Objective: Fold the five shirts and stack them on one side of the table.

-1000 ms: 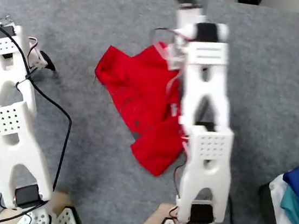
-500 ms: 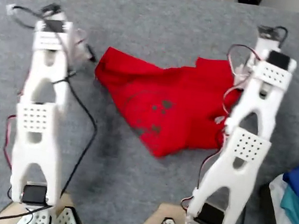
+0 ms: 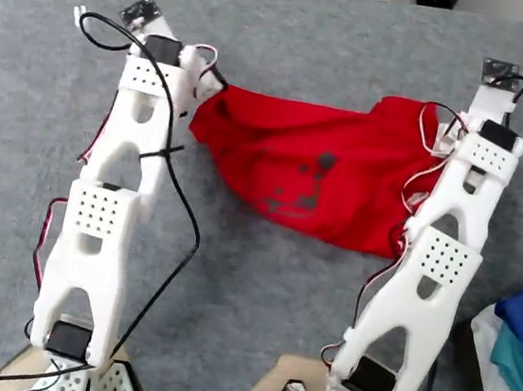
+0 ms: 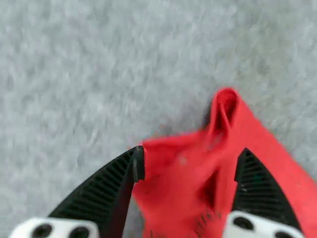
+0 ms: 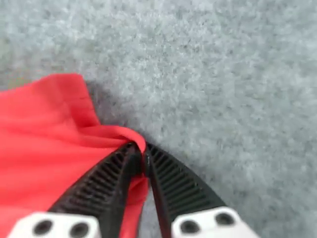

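Shirt corner hidden inside right gripper — folded stack cropped.

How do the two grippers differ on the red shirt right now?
The left gripper is open; the right gripper is shut. The left gripper straddles a bunched corner of the red cloth shirt; the right gripper pinches a fold at its edge. Both have black ribbed fingers.
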### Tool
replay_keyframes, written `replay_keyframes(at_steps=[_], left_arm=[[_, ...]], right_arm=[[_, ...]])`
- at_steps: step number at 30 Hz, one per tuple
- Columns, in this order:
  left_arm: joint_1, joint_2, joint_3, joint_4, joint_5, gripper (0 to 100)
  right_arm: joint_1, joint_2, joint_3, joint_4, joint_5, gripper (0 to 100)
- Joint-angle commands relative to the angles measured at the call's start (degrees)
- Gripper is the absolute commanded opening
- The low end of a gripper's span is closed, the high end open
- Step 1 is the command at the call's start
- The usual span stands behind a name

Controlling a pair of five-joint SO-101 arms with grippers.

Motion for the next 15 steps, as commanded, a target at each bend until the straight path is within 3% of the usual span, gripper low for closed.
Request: replay_keyframes(at_steps=[1,5,11,15], left_arm=[[3.5,0.0,-6.8,0.9,0.6,30],[4.6,3.4,-6.9,-4.8,1.7,28],[10.0,4.3,-6.9,-2.1,2.9,26],[10.3,3.8,-6.9,-1.4,8.9,26]], right_arm=[[0.8,1.0,-6.1,-0.4,-2.5,0.8],[1.6,3.4,-10.1,0.4,-2.9,0.7],[1.5,6.4,-14.9,1.1,-2.9,0.6],[1.5,7.8,-17.7,2.6,-2.9,0.6]])
